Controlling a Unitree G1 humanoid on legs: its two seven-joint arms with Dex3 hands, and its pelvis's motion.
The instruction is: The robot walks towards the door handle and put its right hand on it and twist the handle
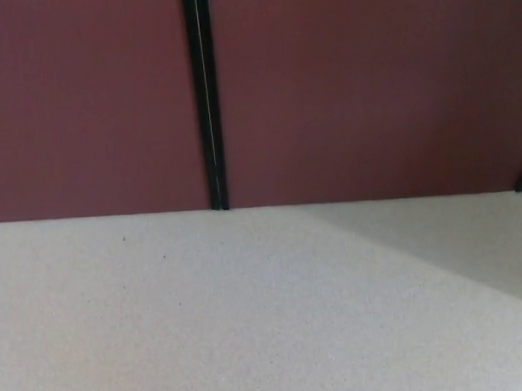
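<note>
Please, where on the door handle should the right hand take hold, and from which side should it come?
That cannot be settled from this head view: no handle shows, and neither hand. Only the dark red door panels, the black vertical seam between them and the pale floor are visible. The handle presumably sits above the picture's top edge.

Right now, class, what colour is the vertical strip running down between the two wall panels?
Black, with a thin pale line along its middle; the vertical strip shows in the head view.

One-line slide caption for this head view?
Dark red door panels split by a black vertical seam, above pale speckled floor; no handle or hands visible.
</note>
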